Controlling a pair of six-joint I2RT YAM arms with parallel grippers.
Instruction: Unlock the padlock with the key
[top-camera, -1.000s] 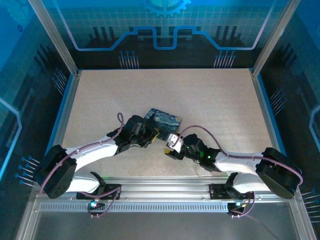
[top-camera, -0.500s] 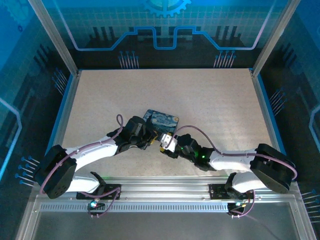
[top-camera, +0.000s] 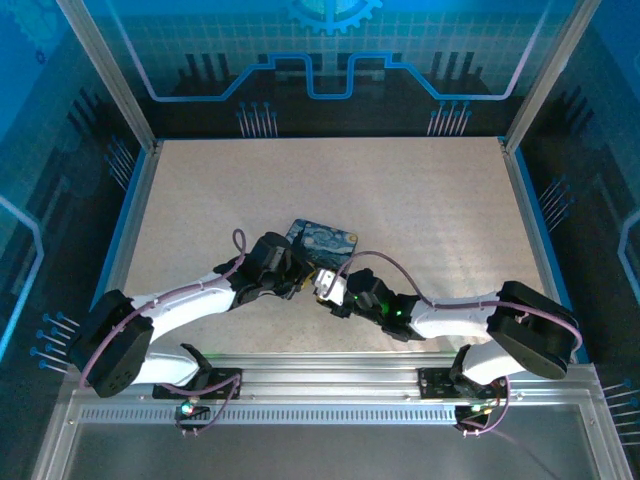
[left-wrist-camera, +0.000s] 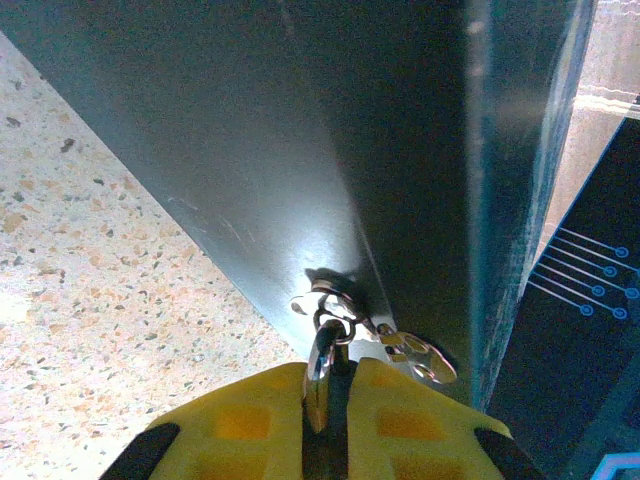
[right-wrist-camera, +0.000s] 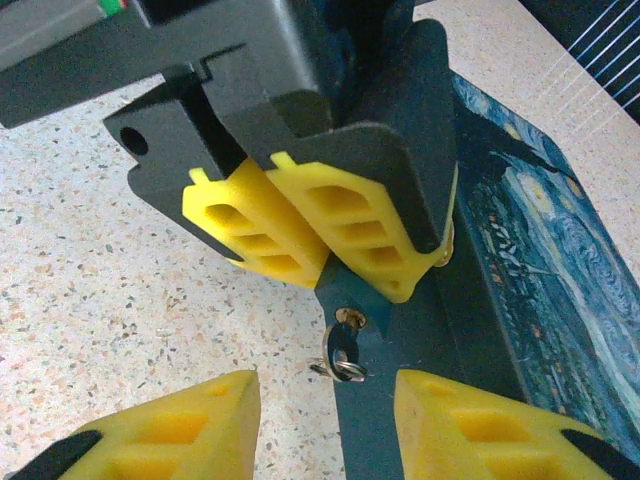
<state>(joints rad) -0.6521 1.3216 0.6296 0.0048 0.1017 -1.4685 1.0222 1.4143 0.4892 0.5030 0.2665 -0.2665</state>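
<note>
Dark metal, the padlock (right-wrist-camera: 347, 297) sits pinched in the closed left gripper (right-wrist-camera: 328, 272) just beside the tin (right-wrist-camera: 520, 250), a small ring (right-wrist-camera: 343, 362) dangling from it. The right gripper (right-wrist-camera: 325, 395) hangs partly open below. It is best to close in slowly, square to the sliver.

- The table (top-camera: 420, 190) is left open along its far edge and both far corners.
- Near the near edge's middle, passage is blocked by the tin (top-camera: 335, 238), the left gripper (top-camera: 303, 272) and the right gripper (top-camera: 325, 288).
</note>
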